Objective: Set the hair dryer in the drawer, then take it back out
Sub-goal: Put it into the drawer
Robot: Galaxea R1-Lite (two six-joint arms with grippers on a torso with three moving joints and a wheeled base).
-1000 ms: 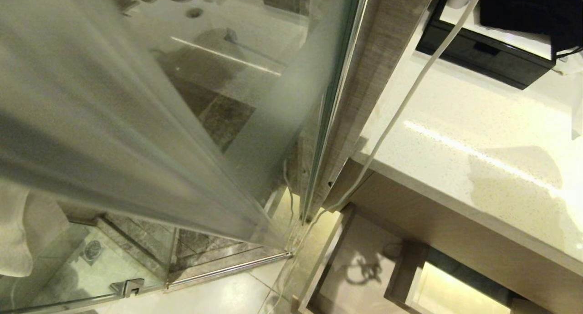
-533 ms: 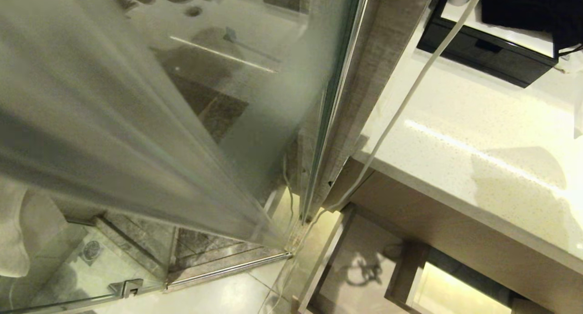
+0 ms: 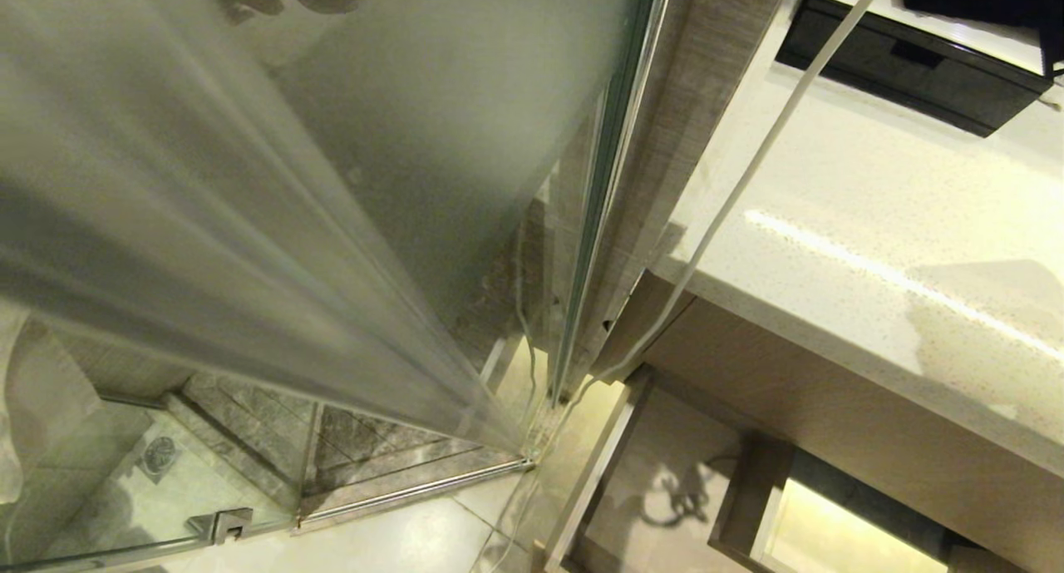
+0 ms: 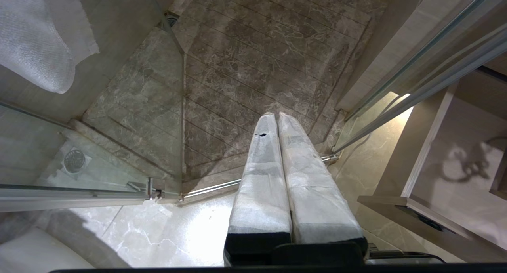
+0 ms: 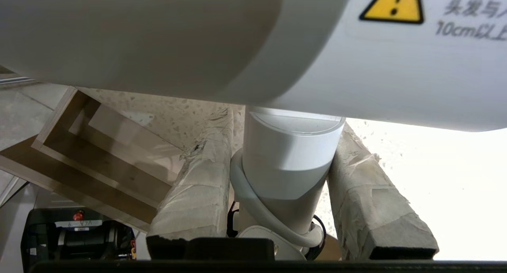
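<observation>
In the right wrist view the white hair dryer [image 5: 293,154] fills the picture. My right gripper [image 5: 287,122] is shut on its handle, one taped finger on each side, and the barrel [image 5: 237,39] lies across above them. Beyond and to one side, the light wood drawer [image 5: 79,146] stands pulled open. In the head view the drawer [image 3: 657,465] shows under the countertop, and the dryer's white cord [image 3: 748,165] runs down across the counter past its edge. My left gripper [image 4: 277,116] hangs shut over the floor, holding nothing, beside the drawer front [image 4: 416,221].
A frosted shower glass door [image 3: 249,182] fills the left of the head view. The speckled white countertop [image 3: 873,224] carries a black tray [image 3: 906,57] at the back. A white towel [image 4: 35,35] hangs near the shower. A floor drain [image 4: 74,161] lies behind the glass.
The whole head view has shifted: the counter and black tray have slid toward the top right, so the camera has moved. No arm appears in it.
</observation>
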